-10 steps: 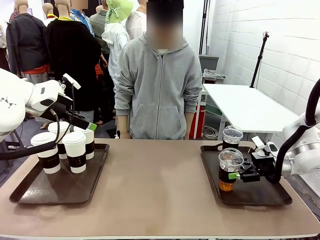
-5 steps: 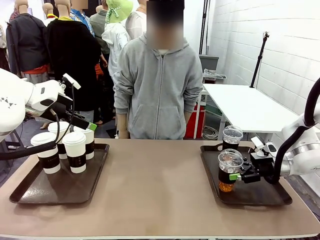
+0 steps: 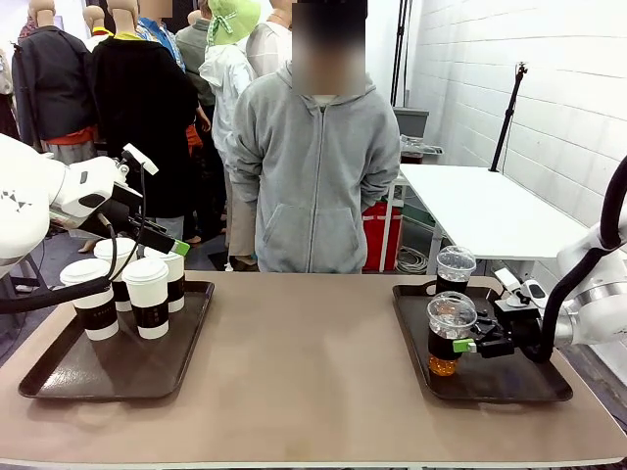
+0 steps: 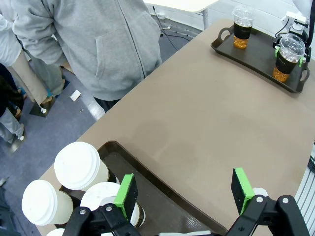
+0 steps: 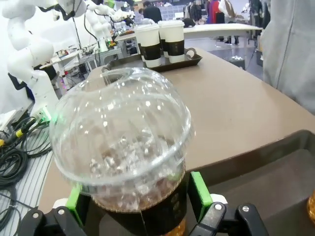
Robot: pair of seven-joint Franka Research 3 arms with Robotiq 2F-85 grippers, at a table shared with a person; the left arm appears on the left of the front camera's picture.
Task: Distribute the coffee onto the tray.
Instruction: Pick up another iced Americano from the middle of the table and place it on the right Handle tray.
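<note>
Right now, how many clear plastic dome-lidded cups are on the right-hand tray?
2. One clear plastic dome-lidded cup stands near the dark brown tray's front, between the right gripper's open fingers. The other dome-lidded cup stands near the middle of the tray's far edge. None looks hidden.

You cannot see the base of the clear dome-lidded plastic cup of dark drink [image 5: 125, 162] in the right wrist view; the bottom edge cuts it off, so whether the green pads [image 5: 199, 189] beside it touch its sides stays unclear. The dome covers part of the tabletop behind that cup. In the left wrist view, the bottom edge crops one of the white-lidded paper cups [image 4: 106, 201], and a green-padded finger [image 4: 125, 195] covers part of its lid.
</note>
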